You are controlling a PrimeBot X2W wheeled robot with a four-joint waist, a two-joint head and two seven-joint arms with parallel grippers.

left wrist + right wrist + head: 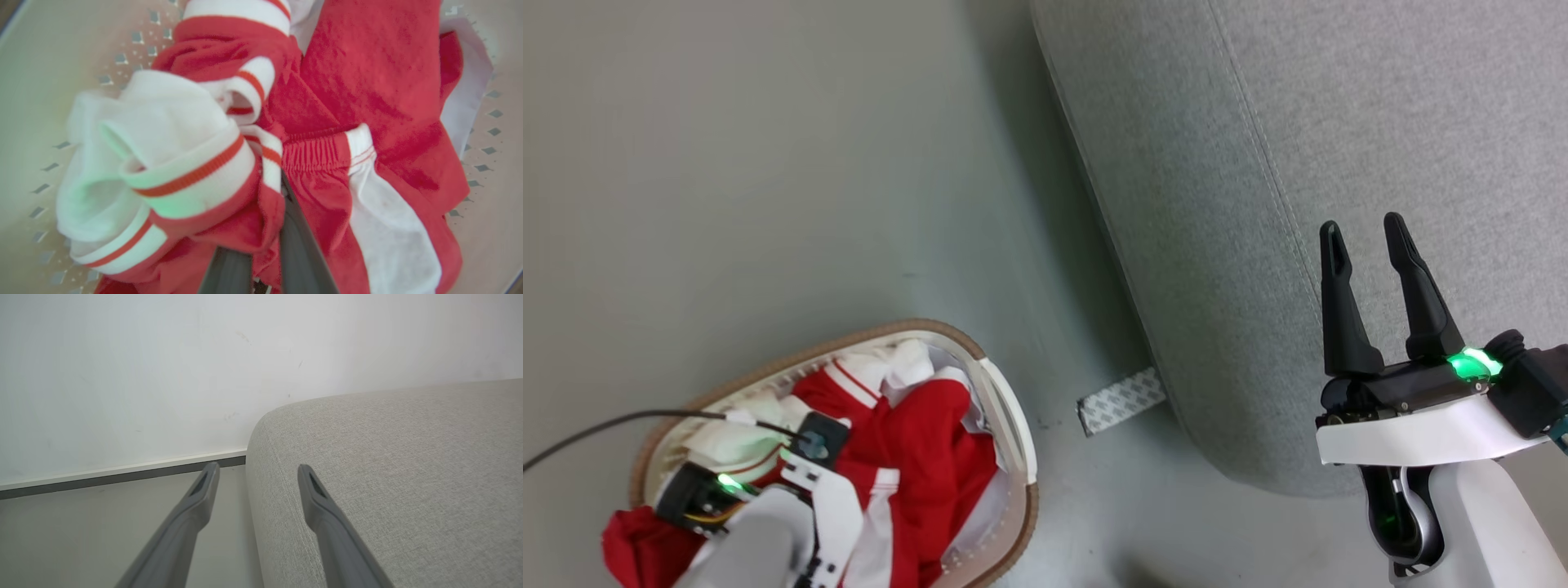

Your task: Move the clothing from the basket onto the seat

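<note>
The red jersey (931,441) lies crumpled in the basket (907,327), which stands on the floor (768,163) at the near left. The left arm reaches straight down into it. In the left wrist view its two dark fingers (302,253) stand close together, buried in a fold of red cloth (367,81) beside a white stripe, so the left jaws are shut on the jersey, pinching it low in the heap. How much cloth lies between them cannot be made out.

The bundle has no clear long axis. It fills the basket from the far end to the near end, and one red corner (637,547) hangs over the near-left rim. The perforated basket wall (41,81) rises around it on both sides.

The couch (1258,204) lies to the right of the basket, with a strip of bare floor between them, and its rounded corner is the part closest to the basket. From the left jaws, then, the goal is up and to the right. I judge that the cloth must first clear the basket's right rim (1013,425) and then cross the gap.

The right jaws stand wide open and hold nothing, their fingers (1339,310) pointing away over the couch's near edge (408,457). They are well apart from the jersey, so the left arm is plainly the nearer one for this lift.
</note>
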